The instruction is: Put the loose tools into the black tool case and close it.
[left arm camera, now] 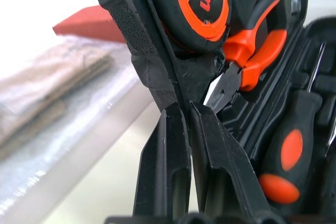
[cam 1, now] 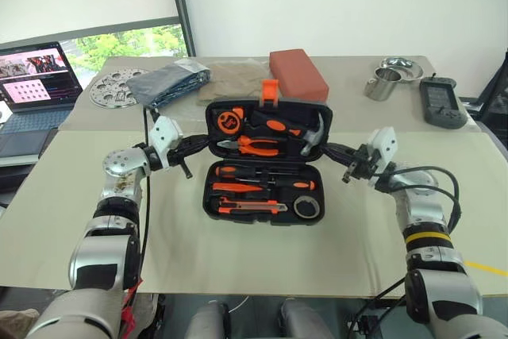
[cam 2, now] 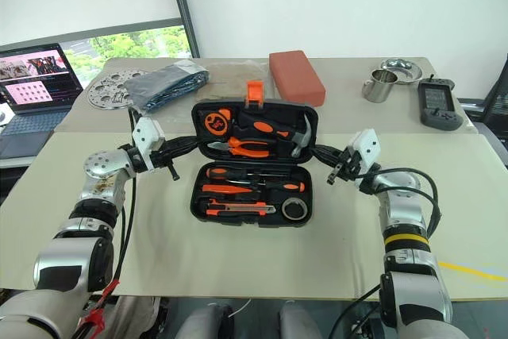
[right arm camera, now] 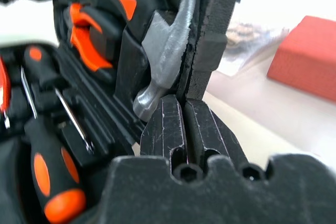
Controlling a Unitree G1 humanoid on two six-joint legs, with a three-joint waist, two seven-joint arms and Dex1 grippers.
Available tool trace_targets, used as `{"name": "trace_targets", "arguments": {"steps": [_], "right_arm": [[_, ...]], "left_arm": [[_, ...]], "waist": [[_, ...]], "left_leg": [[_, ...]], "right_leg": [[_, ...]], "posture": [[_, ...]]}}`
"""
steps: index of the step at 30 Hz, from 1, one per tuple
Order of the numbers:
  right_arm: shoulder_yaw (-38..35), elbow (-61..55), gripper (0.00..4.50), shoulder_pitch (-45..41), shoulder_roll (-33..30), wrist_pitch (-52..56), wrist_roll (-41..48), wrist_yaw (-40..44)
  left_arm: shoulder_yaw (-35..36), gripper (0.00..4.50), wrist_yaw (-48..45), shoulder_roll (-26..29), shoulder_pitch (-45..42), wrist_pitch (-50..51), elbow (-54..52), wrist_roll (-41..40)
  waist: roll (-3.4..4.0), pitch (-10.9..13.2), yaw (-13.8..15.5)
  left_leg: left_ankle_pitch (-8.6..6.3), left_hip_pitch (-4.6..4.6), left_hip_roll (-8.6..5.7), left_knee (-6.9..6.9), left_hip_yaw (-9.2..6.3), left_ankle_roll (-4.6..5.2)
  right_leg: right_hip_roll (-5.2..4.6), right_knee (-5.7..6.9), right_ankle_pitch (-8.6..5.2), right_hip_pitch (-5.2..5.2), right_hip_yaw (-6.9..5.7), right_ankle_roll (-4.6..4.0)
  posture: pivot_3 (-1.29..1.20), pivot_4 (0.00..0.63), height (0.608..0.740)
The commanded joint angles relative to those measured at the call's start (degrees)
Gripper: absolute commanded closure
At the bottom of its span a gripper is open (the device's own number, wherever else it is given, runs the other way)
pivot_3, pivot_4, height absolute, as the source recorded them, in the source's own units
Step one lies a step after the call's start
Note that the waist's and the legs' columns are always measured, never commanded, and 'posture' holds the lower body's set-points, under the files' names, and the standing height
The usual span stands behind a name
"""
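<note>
Both black two-fingered grippers — left (cam 1: 205, 146), right (cam 1: 332, 149) — pinch the side rims of the black moulded-plastic tool case (cam 1: 266, 160), fingers pressed together. Lid's stiff but tool-laden — probably heavy, so those edge holds suit.

Desk (cam 1: 238, 260) inventory, layout:
- Tool case (cam 1: 267, 160): centre of desk, open, lid half toward far edge, base half toward near edge; latch (cam 1: 270, 90) at lid's far rim.
- In lid: tape measure (cam 1: 231, 120) left; pliers (cam 1: 255, 146) mid; hammer (cam 1: 313, 134) right.
- In base: screwdrivers (cam 1: 258, 179) in far rows; utility knife (cam 1: 252, 208) near row, left; tape roll (cam 1: 306, 207) near row, right.
- Left claw (cam 1: 208, 145): at lid's left edge, pinching rim. Right claw (cam 1: 327, 148): at lid's right edge, likewise.
- Block (cam 1: 298, 74): behind case, twd far edge.
- Bagged items (cam 1: 171, 81): far edge, left of block; perforated disc (cam 1: 115, 88) further left.
- Cup (cam 1: 383, 83) + bowl (cam 1: 401, 67): far-right; handheld device (cam 1: 443, 102) by right edge.
- Laptop (cam 1: 36, 85): off desk, beyond left edge.
</note>
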Motion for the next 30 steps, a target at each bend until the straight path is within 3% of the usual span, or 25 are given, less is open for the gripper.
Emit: {"name": "trace_targets", "arguments": {"steps": [1, 7, 9, 11, 13, 20, 22, 26, 30], "right_arm": [[-0.3, -0.1, 4.5, 0.1, -1.7, -9.8, -0.1, 0.7], [0.7, 1.4, 4.5, 2.0, -3.0, -16.6, -0.6, 0.7], [1.3, 1.7, 4.5, 2.9, -3.9, -18.8, -1.2, 0.9], [2.0, 1.8, 3.75, 3.8, -5.0, -20.4, -1.5, 1.5], [2.2, 2.1, 3.21, 4.9, -6.2, -21.7, -1.1, 2.3], [2.2, 5.1, 0.74, 9.3, -10.8, -28.6, -0.4, 4.3], [2.1, 4.8, 0.09, 11.2, -11.2, -29.2, 0.4, 4.7], [1.0, 5.1, 0.09, 13.2, -12.9, -28.9, 1.7, 4.4], [0.8, -4.2, 0.09, 18.1, -14.2, -16.4, 7.4, 6.6]], "left_arm": [[-0.5, 4.43, 3.6, 2.4, 1.0, -8.8, -1.3, 1.6], [-2.5, 4.43, 6.8, 4.7, 3.4, -19.1, -0.2, 4.5], [-2.9, 3.77, 8.4, 5.8, 4.1, -21.5, 0.5, 5.3], [-3.9, 3.26, 10.5, 7.4, 4.8, -25.2, 0.9, 7.5], [-6.4, 2.57, 17.8, 11.3, 6.0, -29.1, 0.5, 15.7], [-9.8, 0.03, 20.9, 19.1, 10.5, -42.7, 2.1, 19.2], [-9.3, 0.0, 22.3, 19.9, 12.7, -42.9, 2.4, 18.0], [-7.3, 0.0, 21.1, 19.6, 14.8, -36.6, 3.0, 11.1], [-2.7, 0.0, 5.1, 15.0, 14.4, -16.0, -1.0, -5.2]], "waist": [[0.0, 0.0, 0.0], [0.0, 0.0, -0.1], [-0.01, 0.0, -0.1], [-0.01, 0.0, -0.1], [-0.02, 0.0, -0.1], [-0.1, 0.1, -0.2], [-0.1, 0.1, -0.3], [-0.13, 0.1, -0.4], [-0.14, 0.1, -0.3]], "left_leg": [[0.0, 0.02, 0.0, 0.0, 0.0, 0.01], [0.01, 0.21, 0.03, -0.01, 0.07, 0.01], [0.0, 0.32, 0.04, -0.05, 0.1, 0.02], [0.0, 0.38, 0.12, -0.06, 0.1, 0.03], [-0.02, 0.49, 0.13, -0.07, 0.11, 0.05], [-0.05, 1.14, 0.23, -0.26, 0.29, 0.11], [-0.05, 1.18, 0.24, -0.25, 0.33, 0.11], [-0.05, 1.41, 0.28, -0.34, 0.38, 0.11], [-0.04, 1.5, 0.29, -0.31, 0.42, 0.13]], "right_leg": [[0.0, 0.0, 0.0, 0.01, 0.0, 0.0], [0.0, 0.03, 0.01, 0.15, 0.07, -0.01], [0.0, 0.02, 0.0, 0.22, 0.12, -0.01], [-0.01, 0.01, 0.0, 0.31, 0.11, -0.01], [-0.02, -0.04, 0.0, 0.45, 0.1, -0.01], [-0.21, -0.64, -0.01, 1.11, 0.18, -0.01], [-0.25, -0.63, -0.01, 1.12, 0.21, -0.01], [-0.33, -0.59, -0.01, 1.23, 0.22, -0.02], [-0.36, -0.54, -0.01, 1.29, 0.18, -0.02]], "posture": [[0.0, 0.15, 0.74], [0.0, 0.15, 0.74], [0.0, 0.15, 0.74], [0.0, 0.15, 0.74], [0.0, 0.15, 0.74], [0.0, 0.15, 0.74], [0.0, 0.15, 0.74], [0.0, 0.15, 0.74], [0.0, 0.15, 0.74]]}}
